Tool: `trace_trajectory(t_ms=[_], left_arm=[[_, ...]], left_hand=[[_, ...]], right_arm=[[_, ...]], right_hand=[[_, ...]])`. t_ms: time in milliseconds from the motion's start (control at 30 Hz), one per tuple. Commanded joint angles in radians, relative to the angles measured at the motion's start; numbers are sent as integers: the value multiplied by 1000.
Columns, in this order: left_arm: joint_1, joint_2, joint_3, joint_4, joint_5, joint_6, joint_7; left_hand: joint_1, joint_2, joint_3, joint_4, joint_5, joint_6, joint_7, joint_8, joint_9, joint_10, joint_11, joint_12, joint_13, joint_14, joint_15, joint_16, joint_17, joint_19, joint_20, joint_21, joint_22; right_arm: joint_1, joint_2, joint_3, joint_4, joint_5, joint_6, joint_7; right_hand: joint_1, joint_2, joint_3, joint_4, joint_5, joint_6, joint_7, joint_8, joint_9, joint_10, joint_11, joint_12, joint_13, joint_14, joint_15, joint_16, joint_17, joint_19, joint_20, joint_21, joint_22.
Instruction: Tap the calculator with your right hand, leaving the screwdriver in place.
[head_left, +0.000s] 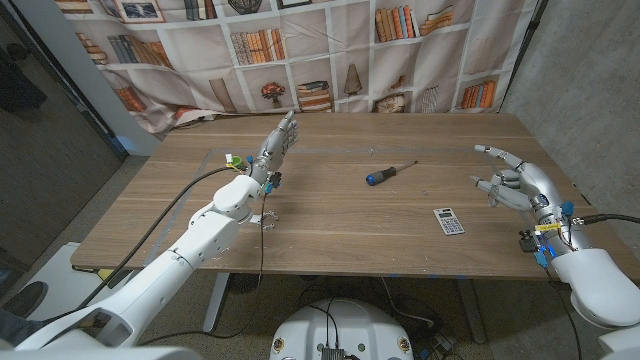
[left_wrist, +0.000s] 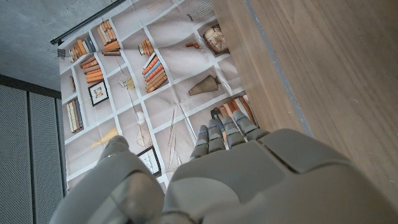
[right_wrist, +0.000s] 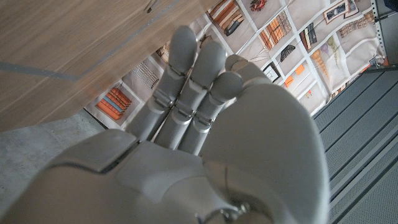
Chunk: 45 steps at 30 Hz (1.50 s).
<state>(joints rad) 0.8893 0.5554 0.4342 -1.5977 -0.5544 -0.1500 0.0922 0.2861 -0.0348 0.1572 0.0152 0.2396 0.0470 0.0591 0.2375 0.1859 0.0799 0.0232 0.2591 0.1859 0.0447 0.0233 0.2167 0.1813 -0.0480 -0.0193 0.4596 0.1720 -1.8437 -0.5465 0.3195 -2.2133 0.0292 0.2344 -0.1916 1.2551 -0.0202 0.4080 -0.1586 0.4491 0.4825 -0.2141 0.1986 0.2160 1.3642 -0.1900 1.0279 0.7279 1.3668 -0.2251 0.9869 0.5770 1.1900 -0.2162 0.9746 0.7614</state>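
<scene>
A small grey calculator (head_left: 449, 221) lies on the wooden table (head_left: 330, 215) at the right front. A screwdriver (head_left: 390, 172) with a blue handle lies near the middle, its tip pointing right. My right hand (head_left: 512, 180) hovers to the right of the calculator and a little beyond it, fingers spread, holding nothing; in the right wrist view its fingers (right_wrist: 193, 93) reach out straight. My left hand (head_left: 277, 142) is raised over the table's left part, fingers extended toward the back, holding nothing; in the left wrist view its fingers (left_wrist: 224, 134) point at the backdrop.
A printed bookshelf backdrop (head_left: 300, 50) hangs behind the table's far edge. A dark cable (head_left: 180, 200) runs along my left arm. The table's front edge lies close below the calculator.
</scene>
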Motion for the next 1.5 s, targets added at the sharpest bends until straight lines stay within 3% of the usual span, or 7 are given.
trace_trajectory(t_ms=[33, 333, 467, 967, 1067, 1267, 1500], left_arm=[[-21, -5, 6, 42, 5, -40, -50], [-36, -11, 10, 57, 9, -43, -57], [-41, -12, 10, 58, 12, -42, -57], [-37, -13, 7, 35, 36, -15, -1], [-36, -13, 7, 29, 37, -3, 9], [-44, -15, 13, 34, 37, 8, 3], [-52, -16, 19, 32, 37, 27, 5]], left_hand=[[0, 1, -5, -2, -5, 11, 2, 9, 3, 13, 0, 3, 3, 14, 4, 8, 3, 10, -3, 9, 3], [2, 0, -7, -3, -5, 14, 2, 8, 3, 15, 0, 1, 3, 16, 4, 6, 3, 10, -1, 5, 3], [3, 0, -8, -3, -5, 16, 1, 7, 3, 16, -2, 0, 3, 17, 4, 5, 3, 10, 0, 3, 3], [5, 0, -11, -2, -5, 23, 1, 5, 3, 20, 0, -5, 3, 20, 4, 1, 4, 11, 1, -3, 3], [6, 1, -12, -2, -5, 26, 2, 4, 3, 24, 2, -5, 3, 27, 5, 2, 4, 22, 2, -2, 3], [7, 3, -13, -2, -5, 30, 4, 3, 3, 31, 5, -6, 3, 35, 6, 3, 4, 35, 2, 0, 3], [8, 4, -14, -1, -5, 32, 8, 1, 3, 32, 8, -8, 3, 34, 7, 0, 4, 37, 2, -2, 4]], right_arm=[[-57, 48, 17, -88, -152, -56, 13], [-85, 91, 32, -152, -234, -122, 17], [-90, 99, 37, -170, -265, -152, 27], [-106, 86, 36, -242, -458, -307, 72], [-111, 76, 31, -247, -508, -332, 79], [-112, 66, 38, -260, -529, -363, 119], [-110, 65, 35, -260, -536, -396, 146]], right_hand=[[1, 13, -4, 2, 11, 15, 2, 1, 4, 7, -6, -9, -10, 7, -2, -8, 1, -7, 1, 14, -3], [13, 29, 18, -3, 79, 59, 3, 2, 2, 30, -1, -53, -116, 5, -1, -27, 5, -38, 4, 30, -9], [9, 27, 15, -1, 96, 58, 4, -1, 2, 38, -3, -40, -117, 7, -2, -31, 6, -36, 0, 33, -24], [6, 13, 32, -4, 177, 30, 4, -11, -1, 41, -4, -5, -134, 16, -3, -43, 15, -43, 5, 61, -32], [-21, 11, 39, 9, 196, 56, 23, -2, -2, 30, -6, 4, -134, 19, -2, -51, 1, -51, 11, 70, -12], [-38, 16, 47, 13, 213, 45, 34, -9, -3, 34, -5, 7, -151, 24, -1, -55, -5, -49, 3, 74, -21], [-38, 15, 54, 4, 225, 40, 23, -9, -3, 29, -4, -2, -185, 28, -2, -56, -10, -46, 3, 80, -34]])
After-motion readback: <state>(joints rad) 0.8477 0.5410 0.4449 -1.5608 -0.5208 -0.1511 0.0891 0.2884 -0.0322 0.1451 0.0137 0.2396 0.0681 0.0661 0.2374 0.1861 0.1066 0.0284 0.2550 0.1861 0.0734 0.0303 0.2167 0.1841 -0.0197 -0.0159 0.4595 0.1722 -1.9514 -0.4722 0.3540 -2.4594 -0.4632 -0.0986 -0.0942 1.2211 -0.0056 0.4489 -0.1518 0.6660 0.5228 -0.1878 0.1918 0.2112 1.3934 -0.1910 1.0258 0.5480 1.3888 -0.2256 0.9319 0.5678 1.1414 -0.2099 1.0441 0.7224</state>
